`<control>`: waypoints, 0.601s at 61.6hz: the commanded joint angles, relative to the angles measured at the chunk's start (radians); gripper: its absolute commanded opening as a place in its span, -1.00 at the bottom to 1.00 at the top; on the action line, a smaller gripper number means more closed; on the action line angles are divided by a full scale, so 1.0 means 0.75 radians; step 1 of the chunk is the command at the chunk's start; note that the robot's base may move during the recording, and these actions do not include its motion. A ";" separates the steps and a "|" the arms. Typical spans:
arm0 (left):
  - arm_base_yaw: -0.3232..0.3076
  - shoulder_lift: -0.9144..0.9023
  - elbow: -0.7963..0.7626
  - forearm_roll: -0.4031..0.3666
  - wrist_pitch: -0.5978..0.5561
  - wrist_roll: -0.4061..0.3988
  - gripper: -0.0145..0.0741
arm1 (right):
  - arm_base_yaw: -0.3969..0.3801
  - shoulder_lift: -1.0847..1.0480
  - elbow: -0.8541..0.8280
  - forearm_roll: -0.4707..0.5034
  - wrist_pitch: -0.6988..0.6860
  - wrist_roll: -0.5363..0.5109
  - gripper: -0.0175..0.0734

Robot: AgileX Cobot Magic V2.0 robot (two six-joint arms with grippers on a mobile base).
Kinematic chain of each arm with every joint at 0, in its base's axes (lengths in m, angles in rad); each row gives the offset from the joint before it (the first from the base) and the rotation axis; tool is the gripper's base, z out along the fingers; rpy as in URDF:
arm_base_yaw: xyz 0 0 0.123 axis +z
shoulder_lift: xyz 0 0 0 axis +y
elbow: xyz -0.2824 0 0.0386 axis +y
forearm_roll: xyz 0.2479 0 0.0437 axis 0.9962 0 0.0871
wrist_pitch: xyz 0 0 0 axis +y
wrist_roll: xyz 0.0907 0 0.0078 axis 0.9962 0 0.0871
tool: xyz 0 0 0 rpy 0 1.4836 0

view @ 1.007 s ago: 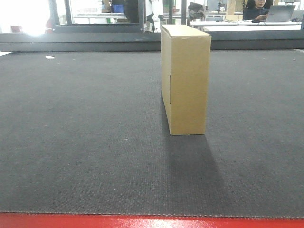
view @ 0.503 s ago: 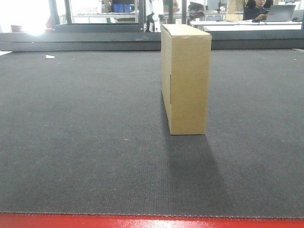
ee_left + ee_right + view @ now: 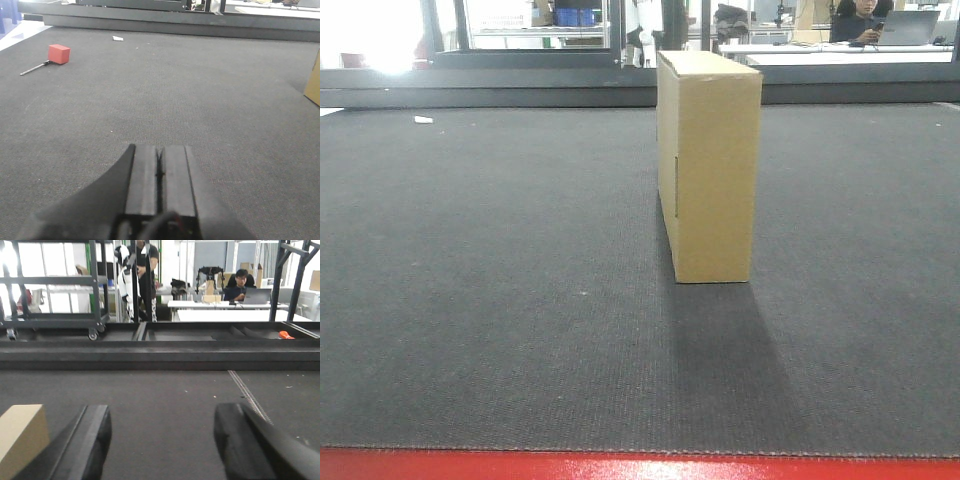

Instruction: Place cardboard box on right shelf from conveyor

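Note:
The cardboard box (image 3: 710, 165) stands upright on its narrow edge on the conveyor (image 3: 500, 280), a little right of centre in the front view, with a seam slit on its left broad face. Neither gripper shows in that view. In the left wrist view my left gripper (image 3: 159, 150) is shut with nothing in it, low over the belt (image 3: 200, 90); a corner of the box (image 3: 313, 85) peeks in at the right edge. My right gripper (image 3: 162, 425) is open and empty, with the box (image 3: 20, 440) just left of its left finger (image 3: 90, 440). The right shelf is out of view.
A red block on a thin rod (image 3: 58, 53) and a white scrap (image 3: 118, 38) lie on the belt's far left. The belt's red front edge (image 3: 640, 466) runs along the bottom. Behind the conveyor stand a dark rail (image 3: 160, 347), racks, desks, a seated person and a standing one.
The box and belt have hardly moved; the box has shifted a hair to the left. Only people and objects in the background have shifted.

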 commanded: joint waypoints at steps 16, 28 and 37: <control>0.003 -0.013 0.008 -0.008 -0.114 0.000 -0.94 | 0.339 0.588 -0.681 -0.071 0.366 0.012 0.68; 0.003 -0.013 0.008 -0.008 -0.114 0.000 -0.93 | 0.621 0.968 -1.066 -0.078 0.719 0.234 0.68; 0.003 -0.013 0.008 -0.008 -0.114 0.000 -0.93 | 0.776 1.253 -1.350 -0.104 0.897 0.362 0.68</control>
